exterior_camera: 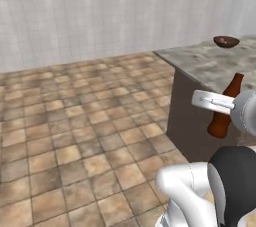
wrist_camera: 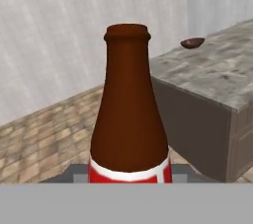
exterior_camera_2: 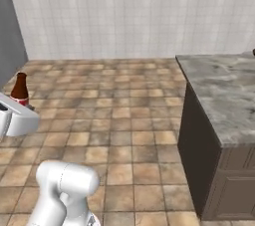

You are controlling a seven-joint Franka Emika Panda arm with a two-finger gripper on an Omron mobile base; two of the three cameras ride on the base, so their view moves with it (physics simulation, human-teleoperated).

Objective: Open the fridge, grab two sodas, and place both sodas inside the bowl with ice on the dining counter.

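Note:
The dark-brown cola bottle (wrist_camera: 129, 114) with a red and white label stands upright in my gripper (exterior_camera: 220, 107), which is shut on its lower body. In the right base view the bottle (exterior_camera_2: 20, 88) rises above the white hand at the far left. The dining counter (exterior_camera: 210, 63) with its grey veined marble top lies ahead and to the right. On its far part sits the dark-brown wooden bowl (exterior_camera: 226, 41), also seen in the hand view as the bowl (wrist_camera: 192, 43) beyond the bottle's neck. The bowl's inside is too small to make out. The red can is out of view.
Brown tiled floor (exterior_camera: 75, 121) spreads wide to the left of the counter, up to a pale tiled wall (exterior_camera_2: 129, 11). The counter's dark brown side (exterior_camera_2: 196, 145) drops to the floor. A tall grey surface (exterior_camera_2: 9, 26) stands at the left edge of the right base view.

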